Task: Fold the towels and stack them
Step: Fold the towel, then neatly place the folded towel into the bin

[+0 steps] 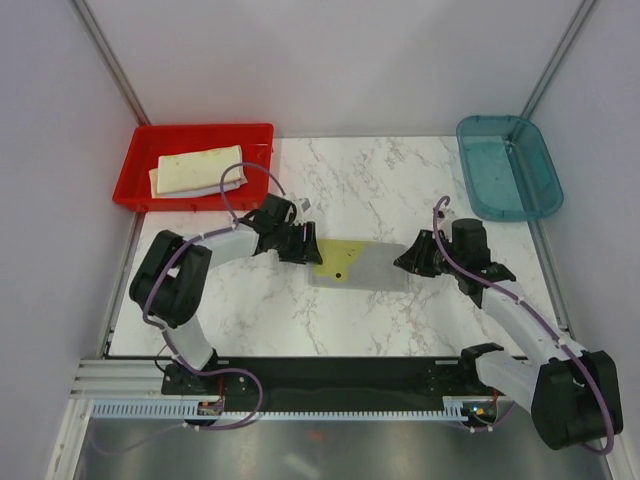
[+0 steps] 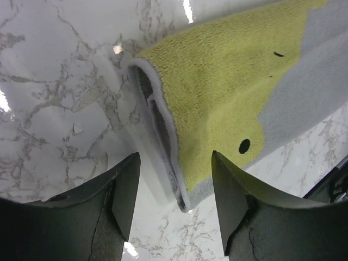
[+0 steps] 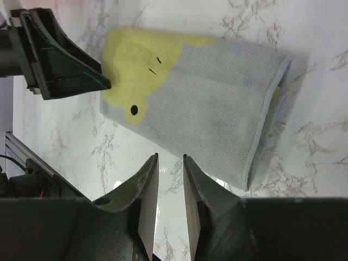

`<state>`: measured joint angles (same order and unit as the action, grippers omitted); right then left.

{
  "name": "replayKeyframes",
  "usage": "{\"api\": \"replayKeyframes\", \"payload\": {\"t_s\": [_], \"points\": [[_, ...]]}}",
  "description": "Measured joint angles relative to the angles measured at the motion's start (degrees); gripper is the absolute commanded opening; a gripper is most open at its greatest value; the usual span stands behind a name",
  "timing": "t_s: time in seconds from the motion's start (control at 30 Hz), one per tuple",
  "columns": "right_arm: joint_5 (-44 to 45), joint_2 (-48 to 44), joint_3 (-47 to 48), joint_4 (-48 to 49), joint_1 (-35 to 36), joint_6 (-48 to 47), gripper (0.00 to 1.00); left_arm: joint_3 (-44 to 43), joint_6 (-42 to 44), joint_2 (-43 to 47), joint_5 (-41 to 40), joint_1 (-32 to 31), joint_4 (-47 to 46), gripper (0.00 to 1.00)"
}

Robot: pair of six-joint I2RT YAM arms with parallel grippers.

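A grey towel with a yellow patch [image 1: 362, 266] lies folded into a long strip in the middle of the marble table [image 1: 360, 190]. My left gripper [image 1: 308, 247] is at its yellow end. In the left wrist view the left gripper [image 2: 174, 154] stands open, with the towel's folded edge [image 2: 217, 98] just ahead of the fingertips and nothing held. My right gripper [image 1: 408, 262] is at the grey end. In the right wrist view the right gripper [image 3: 170, 156] is off the grey towel [image 3: 217, 92], jaws a narrow gap apart over bare marble. A folded cream-yellow towel [image 1: 198, 167] lies in the red bin [image 1: 140, 165].
The red bin stands at the back left, with a paler cloth layer [image 1: 232, 184] showing under the cream towel. A teal bin [image 1: 508, 165] stands at the back right. White walls close in both sides. The arm bases sit on the black rail [image 1: 340, 385] at the near edge.
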<state>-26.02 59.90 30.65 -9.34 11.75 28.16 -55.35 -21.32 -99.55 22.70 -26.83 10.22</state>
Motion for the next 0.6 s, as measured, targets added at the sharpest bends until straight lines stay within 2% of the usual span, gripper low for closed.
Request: {"api": "replayKeyframes", "payload": {"t_s": [0.27,0.4,0.5,0.53,0.6], "points": [[0.28,-2.89,1.62,-2.23,-0.02,-0.63,0.33,-1.73,-0.72,-3.58,1.7,-0.35,-2.64,0.63],[0.28,-3.21,1.62,-2.78,-0.02,-0.61,0.33,-3.1,-1.66,-5.16,1.53,-1.9,-3.98,0.58],[0.28,-4.07,1.62,-2.89,-0.02,-0.57,0.33,-4.07,-2.99,-6.21,0.59,-3.61,-4.15,0.4],[0.28,-4.5,1.62,-2.99,-0.02,-0.57,0.33,-4.5,-3.28,-6.51,-0.35,-4.28,-3.45,0.21],[0.28,-5.38,1.62,-3.23,-0.04,-0.55,0.33,-5.53,-4.24,-7.08,-2.34,-5.57,-1.33,0.08]]}}
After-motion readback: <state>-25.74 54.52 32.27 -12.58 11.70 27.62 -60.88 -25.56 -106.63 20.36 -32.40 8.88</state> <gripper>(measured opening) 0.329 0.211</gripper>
